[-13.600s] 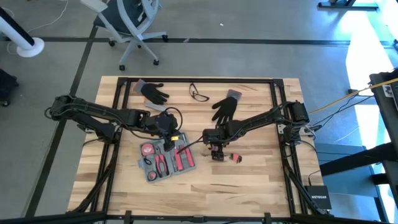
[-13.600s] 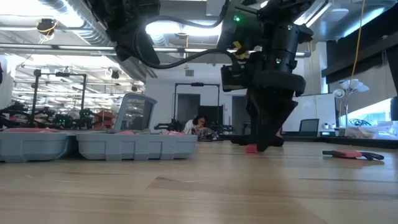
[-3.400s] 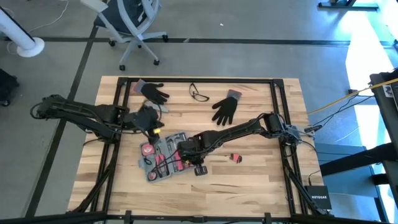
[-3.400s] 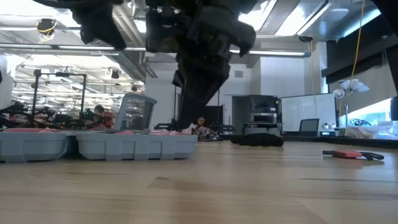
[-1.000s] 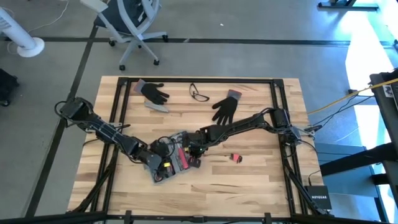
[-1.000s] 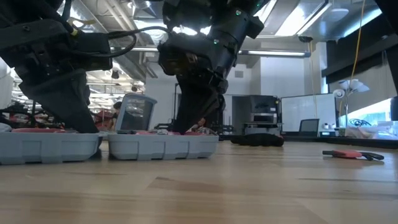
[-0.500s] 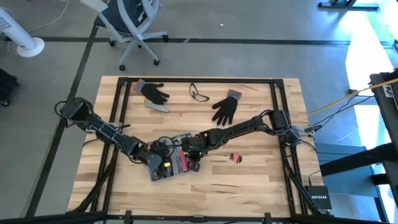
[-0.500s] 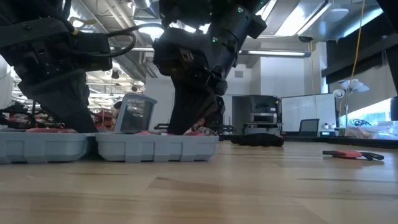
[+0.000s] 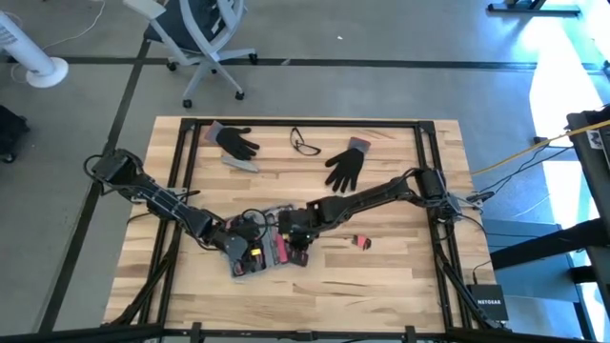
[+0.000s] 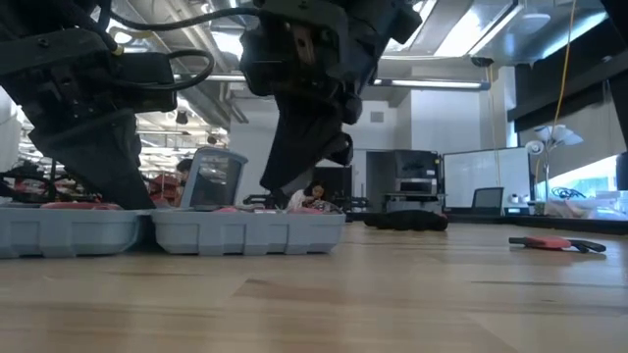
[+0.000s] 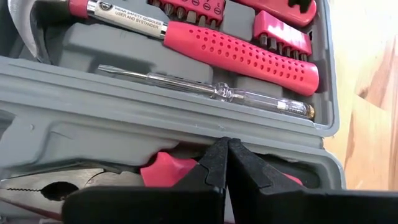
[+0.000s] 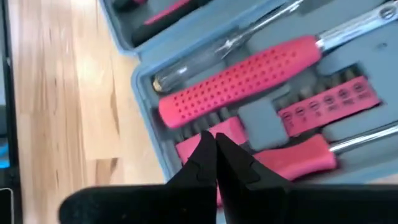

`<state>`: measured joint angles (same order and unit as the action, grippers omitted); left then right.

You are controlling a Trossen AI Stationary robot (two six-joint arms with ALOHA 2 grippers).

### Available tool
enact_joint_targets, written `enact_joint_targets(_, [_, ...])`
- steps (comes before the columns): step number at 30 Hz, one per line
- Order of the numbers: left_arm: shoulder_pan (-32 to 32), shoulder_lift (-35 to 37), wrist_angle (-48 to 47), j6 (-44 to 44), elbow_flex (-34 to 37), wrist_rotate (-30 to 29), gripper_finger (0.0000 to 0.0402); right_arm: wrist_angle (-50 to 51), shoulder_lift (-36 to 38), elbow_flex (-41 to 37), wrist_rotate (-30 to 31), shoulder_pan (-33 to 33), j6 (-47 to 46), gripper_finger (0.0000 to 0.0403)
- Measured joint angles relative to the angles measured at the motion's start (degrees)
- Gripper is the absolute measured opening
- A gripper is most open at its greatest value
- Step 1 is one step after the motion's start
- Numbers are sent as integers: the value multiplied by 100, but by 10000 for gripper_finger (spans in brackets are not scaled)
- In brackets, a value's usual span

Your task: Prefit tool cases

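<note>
Fingers (image 11: 225, 163) pressed together above tool case (image 11: 186, 124) on table (image 9: 400, 276).

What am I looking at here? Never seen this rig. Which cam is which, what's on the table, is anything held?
It is a robot with two dark arms at a wooden table. The top picture looks straight down; the third sits at table height; the second and last are cameras on each wrist, looking past that arm's own fingers.

Both arms meet at an open blue-grey tool case holding red-handled tools, such as a hammer. The left gripper and the right gripper are both shut, tips over the case, and neither holds anything.

Also on the table: two black gloves, safety glasses, a slim grey bar and a small red and black part.
</note>
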<state>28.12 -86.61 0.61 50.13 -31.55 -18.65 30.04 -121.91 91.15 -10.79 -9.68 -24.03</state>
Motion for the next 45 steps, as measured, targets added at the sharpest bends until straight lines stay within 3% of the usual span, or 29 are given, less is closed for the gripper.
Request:
enact_joint_targets(11, [-2, 0, 8, -70, -1, -2, 0, -172, -5, 2, -16, 21, -17, 0])
enact_joint_targets(24, [11, 0, 8, 70, -2, -14, 0, -413, -533, 33, -48, -31, 41, 0])
enact_joint_targets(34, [11, 0, 17, 45, -4, -38, 0, -64, -32, -6, -130, 403, 197, 0])
enact_joint_targets(45, [11, 0, 14, 43, -4, -70, 0, -101, -191, 2, -215, -61, 169, 0])
